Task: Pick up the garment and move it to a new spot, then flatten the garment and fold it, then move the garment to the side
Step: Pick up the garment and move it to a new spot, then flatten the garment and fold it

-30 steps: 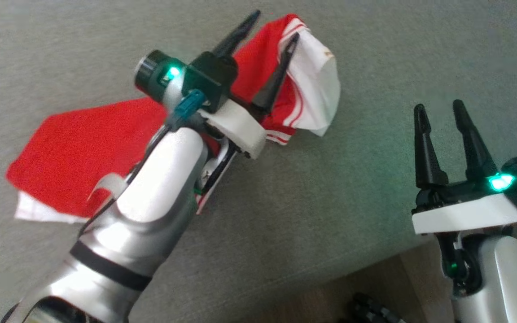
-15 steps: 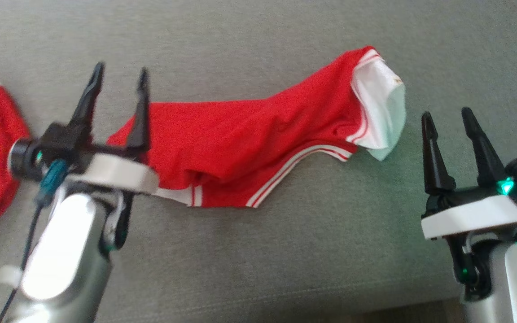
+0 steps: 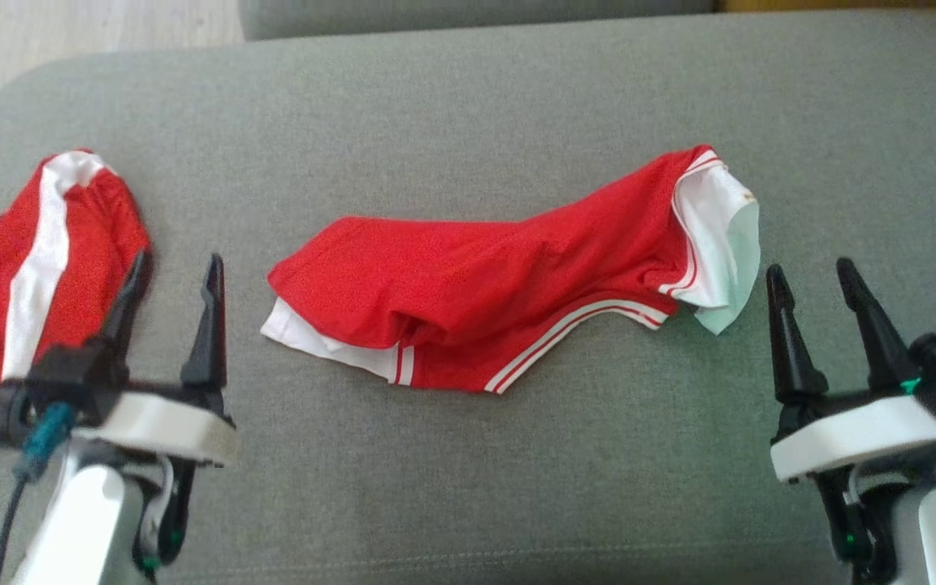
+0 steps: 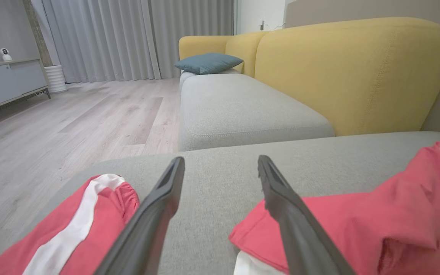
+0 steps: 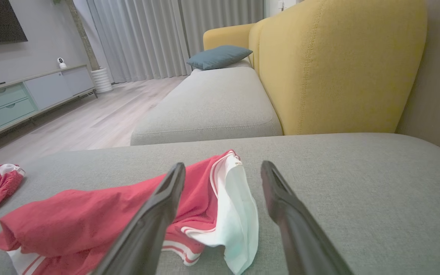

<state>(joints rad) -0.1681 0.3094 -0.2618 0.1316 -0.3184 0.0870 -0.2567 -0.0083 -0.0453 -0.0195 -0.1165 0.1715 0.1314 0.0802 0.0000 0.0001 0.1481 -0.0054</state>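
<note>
Grey upholstered seat [image 3: 517, 122], two items.
Red garment [image 3: 484, 284], white-trimmed, crumpled, lies mid-seat; second red garment [image 3: 37, 268], white-striped, sits bunched at the seat's left edge, well apart.

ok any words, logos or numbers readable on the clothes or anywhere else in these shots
No text can be read.
The red jersey bears white stripes.
A small orange mark on its white sleeve is too small to read.
The other red garment, at the left, has a plain white band.
</note>
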